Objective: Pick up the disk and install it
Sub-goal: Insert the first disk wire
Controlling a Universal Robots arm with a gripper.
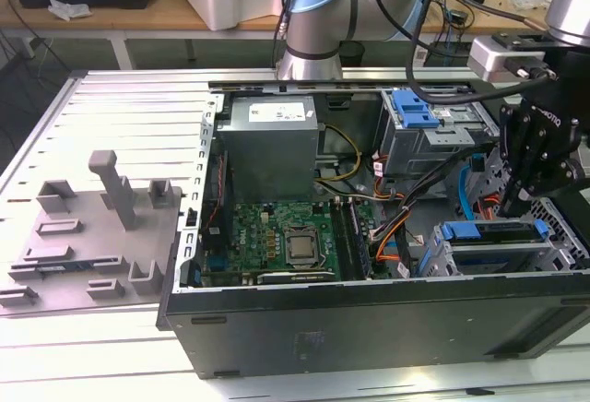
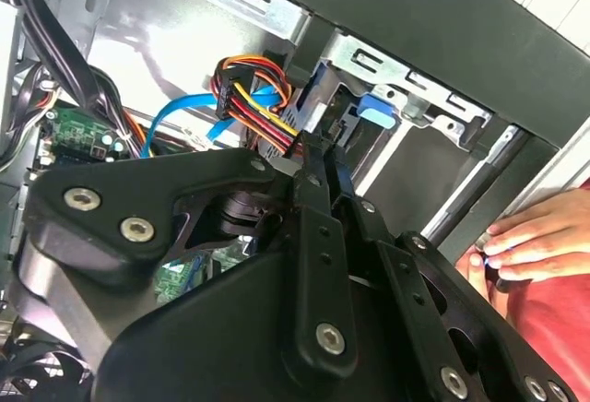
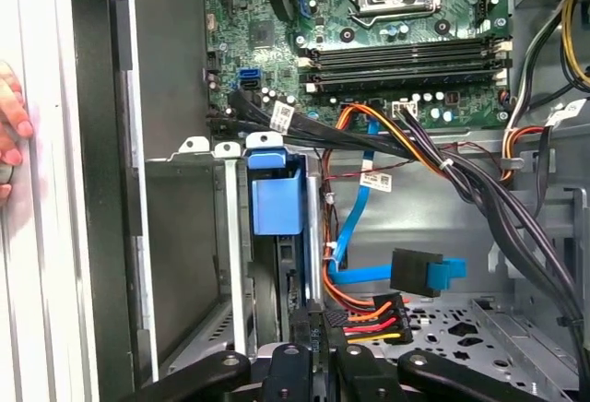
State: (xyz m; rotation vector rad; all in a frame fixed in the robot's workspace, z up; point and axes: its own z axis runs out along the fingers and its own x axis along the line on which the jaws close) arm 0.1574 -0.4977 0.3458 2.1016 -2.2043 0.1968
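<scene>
**Open case on the table, 2 cages at the exterior view's right**

The open black metal computer case (image 1: 369, 328) lies on the slotted aluminium table (image 1: 120, 107); a grey plastic fixture with upright posts (image 1: 101, 227) sits on the table at the exterior view's left of the case. Inside, the green motherboard (image 1: 277, 236) lies on the case floor, and the boxy grey power supply (image 1: 272, 139) is behind it. At the exterior view's right are 2 cages: the boxy grey metal cage with a wide blue plastic latch (image 1: 429, 130) at the back, and a grey metal drive cage (image 1: 438, 259) in front of it. The disk in its thin blue plastic carrier bracket (image 1: 493, 232) (image 3: 275, 201) sits inside the front cage. The black gripper (image 1: 514, 206) hangs just above that cage, near the disk. A bundle of orange, red and yellow cables (image 1: 392, 236) runs between the cages and the motherboard. A person's hand (image 2: 530, 241) is just outside the case wall, near the front cage.
</scene>
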